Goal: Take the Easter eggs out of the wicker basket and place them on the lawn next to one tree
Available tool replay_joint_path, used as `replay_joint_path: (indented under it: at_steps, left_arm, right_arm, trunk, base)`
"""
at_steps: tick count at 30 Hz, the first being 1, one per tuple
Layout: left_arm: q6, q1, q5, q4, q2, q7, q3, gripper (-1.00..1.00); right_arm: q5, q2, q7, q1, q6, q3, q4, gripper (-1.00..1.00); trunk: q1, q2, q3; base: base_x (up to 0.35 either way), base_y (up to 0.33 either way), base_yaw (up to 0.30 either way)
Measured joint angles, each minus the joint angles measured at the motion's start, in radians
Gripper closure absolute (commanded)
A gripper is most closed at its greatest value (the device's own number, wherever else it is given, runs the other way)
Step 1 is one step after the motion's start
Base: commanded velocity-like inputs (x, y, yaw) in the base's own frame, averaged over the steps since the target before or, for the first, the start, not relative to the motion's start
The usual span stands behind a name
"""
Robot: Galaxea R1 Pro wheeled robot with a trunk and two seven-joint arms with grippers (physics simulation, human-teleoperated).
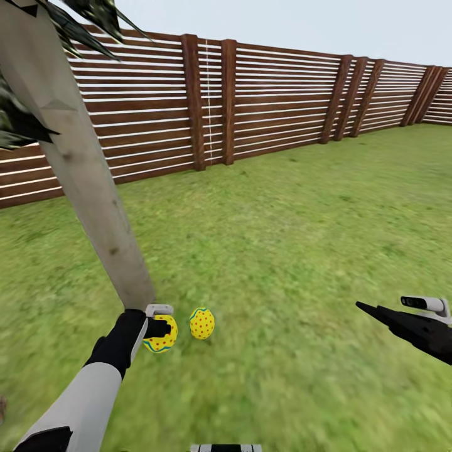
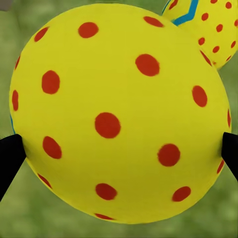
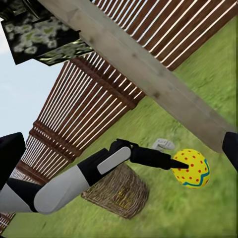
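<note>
Left gripper (image 1: 162,331) clenched on a red-dotted egg (image 1: 161,339), low over the lawn (image 1: 301,251) at the foot of the tree trunk (image 1: 94,201). Second egg (image 1: 202,323) on the grass just beside it. Right gripper (image 1: 370,309) raised well apart, fingers spread, holding nothing. Basket (image 3: 119,191) on the grass behind the left arm. Fence (image 1: 276,100) beyond.

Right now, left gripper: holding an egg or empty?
Holding. The left gripper is shut on a red-dotted egg; black fingertips press both its sides. A second egg lies beside it on the lawn.
</note>
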Motion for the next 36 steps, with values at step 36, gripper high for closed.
replay_joint_path:
  at_steps: [36]
  left_arm:
    - [-0.014, 0.002, 0.000, 0.000, 0.000, 0.000, 0.004, 1.00]
  right_arm:
    - [0.003, 0.001, 0.000, 0.000, 0.000, 0.004, 0.000, -1.00]
  trunk:
    - [0.000, 0.000, -0.004]
  base:
    - [0.094, 0.000, 0.000]
